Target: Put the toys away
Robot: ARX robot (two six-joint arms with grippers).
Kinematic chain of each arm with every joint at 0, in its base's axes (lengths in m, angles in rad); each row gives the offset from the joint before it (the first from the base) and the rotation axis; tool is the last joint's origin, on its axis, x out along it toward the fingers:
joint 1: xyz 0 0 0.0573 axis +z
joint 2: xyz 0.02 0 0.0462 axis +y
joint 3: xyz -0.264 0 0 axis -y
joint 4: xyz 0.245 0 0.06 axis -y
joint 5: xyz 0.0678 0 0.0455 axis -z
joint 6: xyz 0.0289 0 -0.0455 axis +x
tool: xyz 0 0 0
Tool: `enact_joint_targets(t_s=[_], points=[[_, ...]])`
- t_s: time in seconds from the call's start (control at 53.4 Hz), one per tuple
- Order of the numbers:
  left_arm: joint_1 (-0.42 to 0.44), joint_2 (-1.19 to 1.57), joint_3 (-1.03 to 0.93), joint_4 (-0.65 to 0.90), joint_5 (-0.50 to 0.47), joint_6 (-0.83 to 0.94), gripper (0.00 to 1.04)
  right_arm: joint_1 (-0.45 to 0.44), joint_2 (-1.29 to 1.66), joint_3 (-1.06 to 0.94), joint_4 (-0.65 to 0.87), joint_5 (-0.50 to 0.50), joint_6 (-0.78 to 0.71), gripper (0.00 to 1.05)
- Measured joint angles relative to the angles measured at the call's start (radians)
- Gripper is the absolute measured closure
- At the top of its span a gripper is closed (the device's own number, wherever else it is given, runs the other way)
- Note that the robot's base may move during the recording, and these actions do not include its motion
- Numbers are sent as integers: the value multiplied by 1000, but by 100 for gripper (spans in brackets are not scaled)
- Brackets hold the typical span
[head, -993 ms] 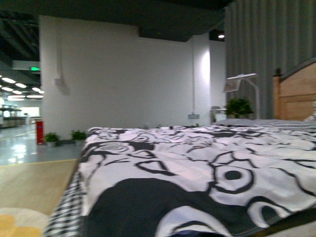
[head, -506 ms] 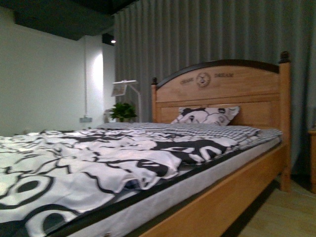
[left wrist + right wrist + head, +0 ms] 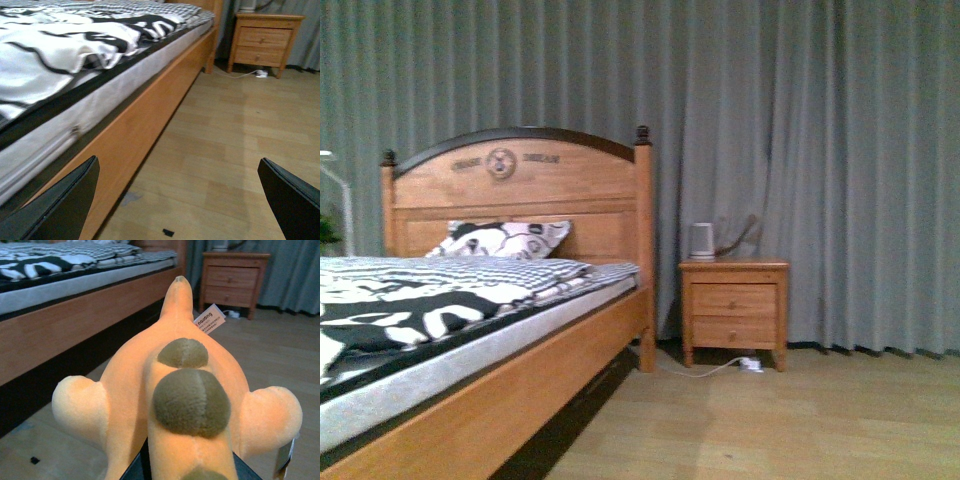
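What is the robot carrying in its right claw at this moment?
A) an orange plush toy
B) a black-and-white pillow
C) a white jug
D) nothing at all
A: the right wrist view is filled by an orange plush toy with olive-brown spots and a white tag, held up off the floor in the right gripper. The left gripper is open and empty.

The front view swings right: the white wall drops out, and the black-and-white quilt (image 3: 410, 310) that filled the picture a second ago now shows only in the lower left corner. The headboard (image 3: 520, 185), on the right half a second ago, now stands on the left, and a nightstand (image 3: 733, 300) with a white jug (image 3: 702, 240), more grey curtain (image 3: 840, 160) and wooden floor (image 3: 770, 420) come into view.
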Motion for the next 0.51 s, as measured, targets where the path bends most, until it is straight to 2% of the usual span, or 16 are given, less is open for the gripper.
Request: enact_joint_targets(t_s=[0.506], points=[[0, 0, 0, 0, 1, 0, 6, -1, 0, 0, 0, 9, 0, 98]])
